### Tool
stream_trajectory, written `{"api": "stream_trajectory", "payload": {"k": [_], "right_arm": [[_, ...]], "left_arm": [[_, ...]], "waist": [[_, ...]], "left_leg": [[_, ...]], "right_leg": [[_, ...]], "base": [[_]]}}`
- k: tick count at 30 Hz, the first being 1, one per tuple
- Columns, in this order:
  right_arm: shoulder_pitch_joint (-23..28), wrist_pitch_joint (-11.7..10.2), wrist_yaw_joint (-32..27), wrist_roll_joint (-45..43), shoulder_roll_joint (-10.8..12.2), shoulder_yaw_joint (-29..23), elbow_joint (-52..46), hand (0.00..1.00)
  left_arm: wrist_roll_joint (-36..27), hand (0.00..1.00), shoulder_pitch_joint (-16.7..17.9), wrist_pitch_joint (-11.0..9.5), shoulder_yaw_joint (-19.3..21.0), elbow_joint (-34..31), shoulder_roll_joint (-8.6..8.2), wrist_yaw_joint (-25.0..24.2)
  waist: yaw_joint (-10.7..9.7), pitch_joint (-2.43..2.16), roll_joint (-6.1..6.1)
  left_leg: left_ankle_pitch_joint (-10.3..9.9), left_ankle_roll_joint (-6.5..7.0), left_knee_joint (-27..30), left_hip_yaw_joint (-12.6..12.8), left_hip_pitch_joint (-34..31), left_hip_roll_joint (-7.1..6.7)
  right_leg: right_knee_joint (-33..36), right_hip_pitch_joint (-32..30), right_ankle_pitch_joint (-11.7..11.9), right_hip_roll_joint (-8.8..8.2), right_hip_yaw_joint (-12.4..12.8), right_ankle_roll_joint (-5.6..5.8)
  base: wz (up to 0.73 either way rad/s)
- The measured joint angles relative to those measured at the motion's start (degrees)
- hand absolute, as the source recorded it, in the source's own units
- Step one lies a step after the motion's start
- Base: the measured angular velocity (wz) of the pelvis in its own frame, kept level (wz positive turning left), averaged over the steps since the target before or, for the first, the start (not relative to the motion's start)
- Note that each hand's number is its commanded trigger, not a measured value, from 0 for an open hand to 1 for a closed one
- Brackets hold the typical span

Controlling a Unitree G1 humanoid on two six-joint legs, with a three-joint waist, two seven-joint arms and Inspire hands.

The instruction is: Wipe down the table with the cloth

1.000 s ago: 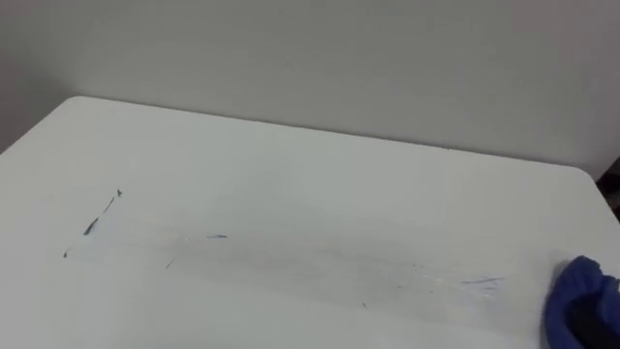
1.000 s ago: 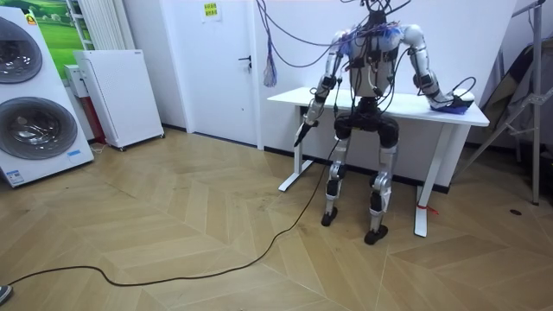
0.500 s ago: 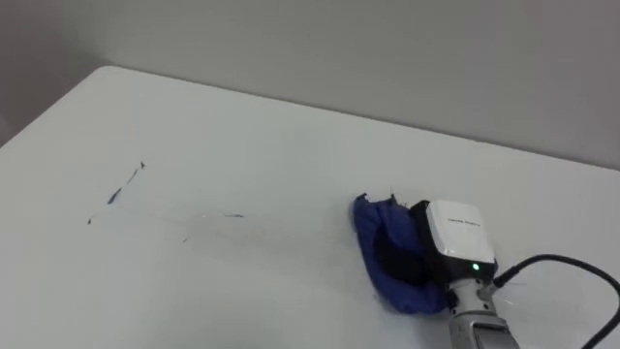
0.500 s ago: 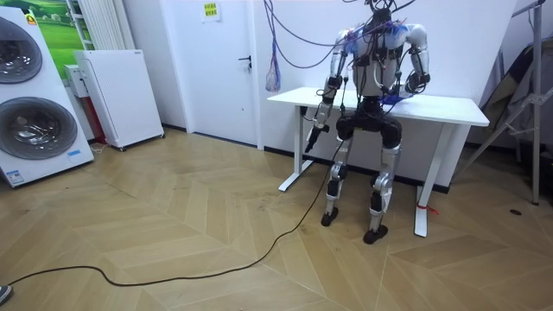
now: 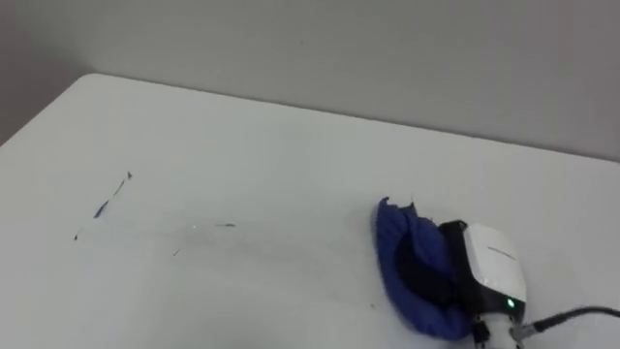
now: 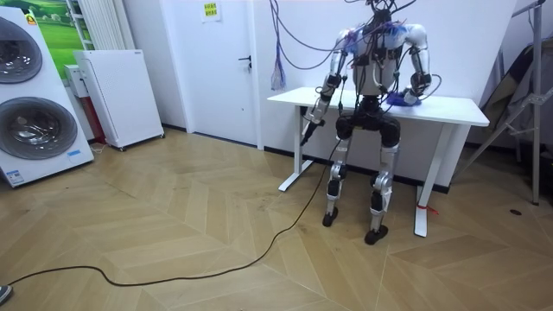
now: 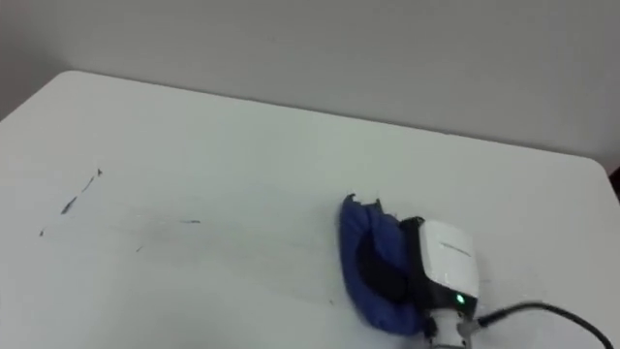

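**Robot at the table, seen from behind in the room view.** It stands upright against the near edge of a white table (image 6: 449,110) and faces the wall (image 5: 387,48). Its left is therefore the room view's left.

**Right hand** (image 5: 492,273): it rests on the tabletop, toward the robot's right and the near side. A blue cloth (image 5: 395,242) is bunched round its front.
- The cloth lies on the table and rises in a crumpled rim ahead of the hand and to its left.
- The hand's dark inner part sits in the hollow of the folds.
- Whether the hand clasps the cloth or merely bears down on it cannot be told.
- In the room view, hand and cloth show as a blue patch on the tabletop just right of the robot's trunk, with the forearm bent in over the table.

**Left hand** (image 6: 306,136): it hangs below tabletop level near the table's left end, well apart from the cloth. It is too small to tell whether it is slack or clenched.

**Marks** (image 5: 102,207): thin dark strokes on the table's left part, made up of a slanting line with shorter flecks to its right. They are well apart from the cloth.

**Surroundings, room view:**
- Two stacked washers (image 6: 30,91) stand at the far left.
- A white cabinet (image 6: 119,93) stands beside the washers.
- A white door (image 6: 226,65) is in the wall behind.
- The wood floor (image 6: 173,233) is laid in a herringbone pattern.
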Motion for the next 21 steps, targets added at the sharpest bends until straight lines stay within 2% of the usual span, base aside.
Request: {"api": "stream_trajectory", "payload": {"k": [3,4,5,6,9,12,15,21], "right_arm": [[1.62,-2.52,-2.01,2.05,0.00,-4.63,3.04,1.00],[1.69,-2.82,-2.70,2.23,0.00,-6.22,4.37,0.70],[1.76,-2.96,-2.89,2.23,0.00,-6.97,4.83,0.56],[1.79,-2.99,-3.32,2.23,0.00,-7.98,5.64,0.00],[1.76,-3.02,-3.45,2.21,0.00,-9.14,6.75,0.00],[1.67,-2.66,-2.95,2.04,0.00,-9.42,6.69,0.00],[1.16,-1.66,-1.40,0.96,-0.01,-9.58,6.10,0.00],[0.06,-0.75,1.64,0.93,-0.01,-9.63,4.01,0.00]], "left_arm": [[0.34,0.00,0.11,-0.63,2.93,0.20,-0.15,0.71],[0.39,0.00,-0.02,-0.68,3.39,0.20,-0.01,0.89],[0.39,0.00,0.11,-0.69,3.65,0.20,0.00,0.89],[0.38,0.00,0.12,-0.72,3.95,0.20,0.02,0.89],[0.38,0.00,-0.03,-0.75,3.97,0.21,-0.16,0.89],[0.33,0.00,-0.06,-0.78,3.92,0.17,-0.26,0.89],[0.31,0.00,-0.11,-0.82,3.46,0.22,-0.34,0.89],[-0.44,0.00,-1.14,-2.59,2.45,1.60,-0.74,0.89]], "waist": [[-1.88,0.10,-0.34],[-2.64,0.05,-0.27],[-2.79,0.04,-0.28],[-3.16,0.05,-0.36],[-3.55,-0.16,-0.27],[-3.56,-0.11,-0.36],[-3.45,-0.15,-0.28],[-3.33,0.00,-0.42]], "left_leg": [[-0.07,0.28,-0.14,-0.06,0.93,-0.38],[-0.10,0.39,-0.01,-0.12,1.03,-0.56],[-0.11,0.45,0.01,-0.09,1.12,-0.64],[-0.09,0.54,0.01,0.02,1.30,-0.73],[-0.13,0.64,0.10,0.49,1.76,-0.74],[-0.13,0.64,0.09,1.04,1.85,-0.67],[-0.12,0.63,-0.05,1.23,2.06,-0.59],[-0.11,0.62,-0.17,2.19,1.75,-0.37]], "right_leg": [[-0.10,1.13,-0.02,-0.39,-0.26,0.03],[-0.09,1.32,-0.02,-0.56,-0.22,0.04],[-0.09,1.36,-0.01,-0.62,-0.19,0.05],[-0.08,1.49,0.05,-0.74,-0.18,0.16],[0.02,1.71,0.11,-0.79,0.01,0.25],[-0.03,1.46,0.11,-0.71,1.42,0.26],[-0.03,1.44,0.11,-0.64,1.73,0.26],[0.04,0.54,0.11,-0.61,1.99,0.26]], "base": [[0.05],[0.03],[0.00],[-0.06],[-0.09],[-0.10],[-0.06],[-0.09]]}}
